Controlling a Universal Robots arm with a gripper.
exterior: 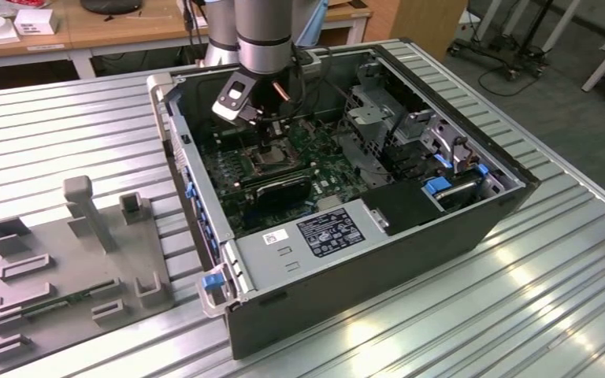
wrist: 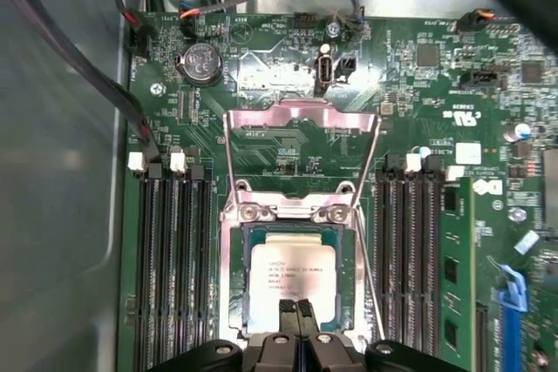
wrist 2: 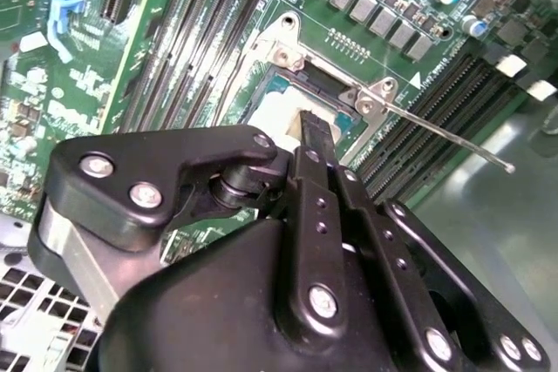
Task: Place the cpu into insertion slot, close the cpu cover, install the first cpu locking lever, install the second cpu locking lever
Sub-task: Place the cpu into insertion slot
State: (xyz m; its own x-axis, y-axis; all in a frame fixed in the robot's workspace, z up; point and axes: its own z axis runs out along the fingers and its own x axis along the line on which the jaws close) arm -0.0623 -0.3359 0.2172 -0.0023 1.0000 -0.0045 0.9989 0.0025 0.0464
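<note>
Green motherboard [wrist: 410,93]: cpu [wrist: 293,278] in slot [wrist: 232,285], under pincer [wrist: 296,307].

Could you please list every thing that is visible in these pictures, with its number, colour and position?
computer case: one, dark, open, on the table.
table: one, silvery slatted metal.
fixture plate: one, grey, on the table at the exterior view's left of the case.
circuit board: one, green, inside the case.
insertion slot: one, silvery rim, on the board.
cpu: one, silver-tan, lying in the slot.
cpu cover: one, silvery frame, swung open.
locking levers: two, thin silvery rods, one on each side of the slot.
memory slots: several, black, both sides of the slot.
arm: one, grey, reaching into the case.
tool: one, black, fingers shut, over the cpu.
</note>
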